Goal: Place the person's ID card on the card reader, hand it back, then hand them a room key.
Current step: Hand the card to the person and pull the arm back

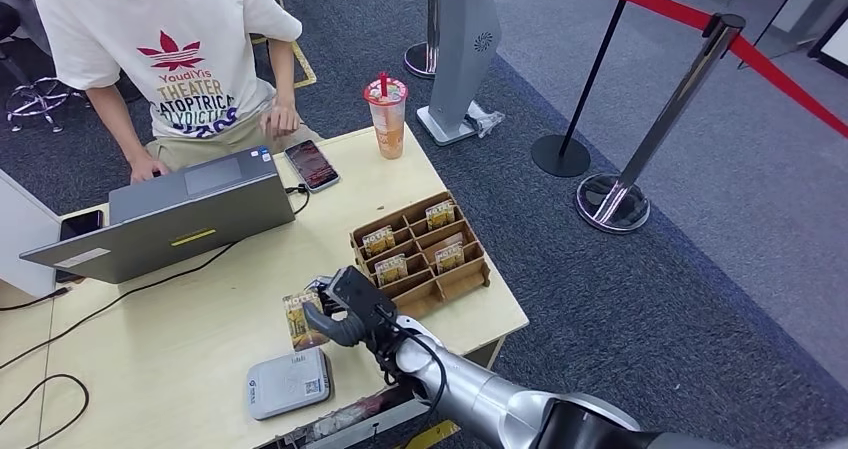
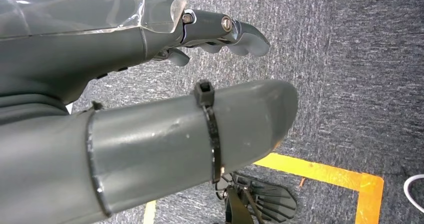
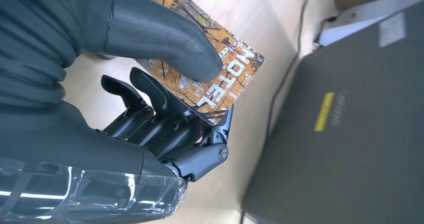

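Observation:
My right hand [image 1: 345, 309] hovers over the middle of the wooden table [image 1: 200, 339], pinching an orange hotel room key card [image 1: 298, 319] between thumb and fingers. In the right wrist view the thumb [image 3: 165, 42] presses the key card [image 3: 227, 82], marked MOTEL, against the fingers. The grey card reader [image 1: 288, 382] lies near the table's front edge, just below the held card. A wooden organiser [image 1: 420, 254] with more key cards stands to the right. My left hand [image 2: 150, 84] hangs above the carpet, its fingers loosely apart and holding nothing. A person in a white T-shirt [image 1: 170, 39] sits behind the table.
A grey laptop [image 1: 180, 219] stands at the back left, with a phone [image 1: 312, 164] and a drink cup [image 1: 387, 116] beyond it. Cables [image 1: 60, 389] trail across the table's left side. Barrier posts [image 1: 612, 199] with red tape stand on the carpet to the right.

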You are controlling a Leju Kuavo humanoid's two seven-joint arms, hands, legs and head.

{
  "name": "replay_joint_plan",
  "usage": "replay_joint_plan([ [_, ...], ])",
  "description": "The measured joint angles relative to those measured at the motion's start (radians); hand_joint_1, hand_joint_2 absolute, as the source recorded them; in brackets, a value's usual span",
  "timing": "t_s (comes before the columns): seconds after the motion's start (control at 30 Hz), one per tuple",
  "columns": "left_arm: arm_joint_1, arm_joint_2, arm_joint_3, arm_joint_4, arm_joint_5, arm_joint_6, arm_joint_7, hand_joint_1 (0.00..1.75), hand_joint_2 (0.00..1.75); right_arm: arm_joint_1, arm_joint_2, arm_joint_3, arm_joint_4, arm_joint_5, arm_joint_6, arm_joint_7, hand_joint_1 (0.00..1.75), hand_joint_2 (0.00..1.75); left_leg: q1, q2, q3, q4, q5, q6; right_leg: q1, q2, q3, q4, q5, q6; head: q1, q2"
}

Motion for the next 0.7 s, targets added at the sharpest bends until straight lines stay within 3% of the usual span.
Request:
replay_joint_plan([
  [0.43, -0.001, 0.0, 0.0, 0.0, 0.0, -0.011, -0.006, 0.0, 0.0, 0.043, -0.049, -0.125, -0.416, -0.093, 0.04, 0.012, 1.75, 1.75, 0.0, 0.0, 0.0, 0.0, 0.0, 0.0, 0.0, 0.0, 0.0, 0.0, 0.0, 0.0, 0.0, 0.0],
  [0.7, -0.012, 0.0, 0.0, 0.0, -0.012, -0.018, 0.006, 0.0, 0.0, -0.02, -0.057, -0.158, -0.507, -0.039, 0.035, -0.006, 1.75, 1.75, 0.0, 0.0, 0.0, 0.0, 0.0, 0.0, 0.0, 0.0, 0.0, 0.0, 0.0, 0.0, 0.0, 0.0],
])
